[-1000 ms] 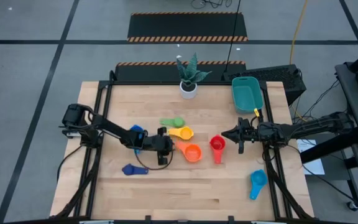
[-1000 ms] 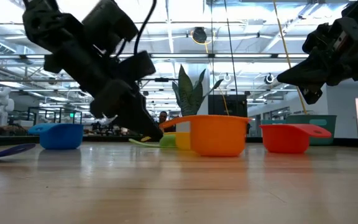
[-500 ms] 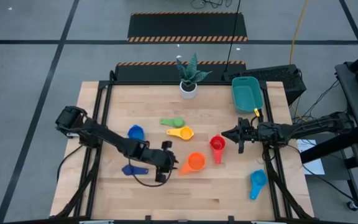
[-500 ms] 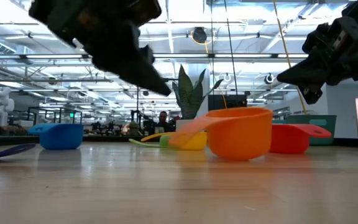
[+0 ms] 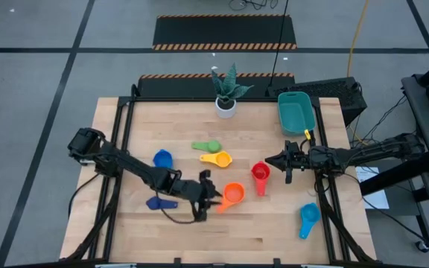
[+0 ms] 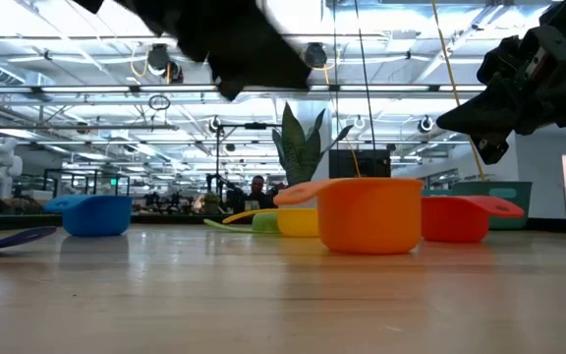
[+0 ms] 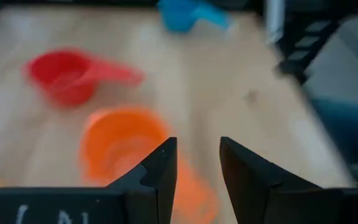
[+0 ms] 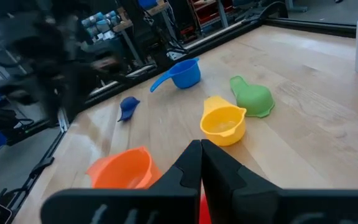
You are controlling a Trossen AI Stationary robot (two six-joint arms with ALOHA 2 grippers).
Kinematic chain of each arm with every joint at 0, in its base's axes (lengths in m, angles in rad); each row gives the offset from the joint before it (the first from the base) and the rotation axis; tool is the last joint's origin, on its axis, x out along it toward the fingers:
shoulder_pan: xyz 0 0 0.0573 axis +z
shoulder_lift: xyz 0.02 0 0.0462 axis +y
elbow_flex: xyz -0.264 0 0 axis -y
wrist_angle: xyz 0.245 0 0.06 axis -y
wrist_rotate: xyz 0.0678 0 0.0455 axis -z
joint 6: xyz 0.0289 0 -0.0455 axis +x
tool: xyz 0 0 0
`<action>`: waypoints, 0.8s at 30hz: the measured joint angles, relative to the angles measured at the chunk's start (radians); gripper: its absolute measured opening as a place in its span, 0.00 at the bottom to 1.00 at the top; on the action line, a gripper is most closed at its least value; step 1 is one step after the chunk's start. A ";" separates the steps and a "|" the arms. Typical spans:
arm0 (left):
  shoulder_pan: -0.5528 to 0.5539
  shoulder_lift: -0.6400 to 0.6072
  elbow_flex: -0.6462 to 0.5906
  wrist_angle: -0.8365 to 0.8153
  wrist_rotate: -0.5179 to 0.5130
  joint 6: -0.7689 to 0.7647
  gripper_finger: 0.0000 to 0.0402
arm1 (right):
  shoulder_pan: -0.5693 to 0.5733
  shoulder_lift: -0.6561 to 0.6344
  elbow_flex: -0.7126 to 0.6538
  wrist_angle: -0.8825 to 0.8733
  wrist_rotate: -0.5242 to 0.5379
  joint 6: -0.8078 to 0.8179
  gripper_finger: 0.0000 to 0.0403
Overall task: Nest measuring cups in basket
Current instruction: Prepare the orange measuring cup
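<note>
Orange plastic measuring cup sits on your wooden surface; left end effector hovers part open above its handle, right end effector hovers shut beside it.

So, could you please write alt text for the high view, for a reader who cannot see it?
From above, the left gripper hovers part open by the handle of the orange measuring cup on a wooden table. Red, yellow, green and blue cups lie around it. The right gripper hangs shut by the red cup, with the teal basket at the far right corner.
</note>
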 joint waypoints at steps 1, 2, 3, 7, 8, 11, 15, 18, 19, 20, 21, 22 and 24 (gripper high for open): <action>-0.015 0.016 0.000 0.055 0.002 0.002 0.31 | 0.000 0.000 0.000 0.000 0.000 -0.001 0.00; -0.030 0.036 0.000 0.111 0.002 0.002 0.31 | 0.000 0.000 0.000 0.000 0.001 -0.002 0.00; -0.044 0.056 0.000 0.159 0.003 0.002 0.31 | 0.000 0.000 0.000 0.000 0.001 -0.003 0.00; -0.089 0.161 0.035 0.227 -0.020 -0.048 0.31 | 0.000 0.000 0.000 0.000 0.002 0.003 0.00; -0.096 0.192 0.056 0.226 -0.031 -0.067 0.31 | 0.000 0.000 0.000 0.001 0.003 0.004 0.00; -0.114 0.292 0.140 0.210 -0.036 -0.102 0.31 | 0.000 0.000 0.000 0.007 0.003 0.004 0.00; -0.129 0.391 0.276 0.064 -0.107 -0.116 0.31 | 0.000 0.000 0.000 0.016 0.004 0.025 0.00; -0.128 0.420 0.349 -0.080 -0.186 -0.153 0.31 | 0.000 0.000 0.000 0.018 0.003 0.030 0.00; -0.126 0.425 0.363 -0.114 -0.202 -0.175 0.31 | 0.000 0.000 0.000 0.018 0.003 0.030 0.00; -0.125 0.427 0.370 -0.136 -0.220 -0.194 0.31 | 0.000 0.000 0.000 0.020 0.003 0.030 0.00; -0.125 0.427 0.371 -0.159 -0.237 -0.212 0.31 | 0.000 0.000 0.000 0.021 0.003 0.030 0.00; -0.125 0.428 0.371 -0.171 -0.250 -0.226 0.31 | 0.000 -0.001 0.000 0.023 0.003 0.030 0.00; -0.126 0.427 0.371 -0.202 -0.263 -0.256 0.31 | 0.000 -0.001 0.000 0.023 0.004 0.030 0.00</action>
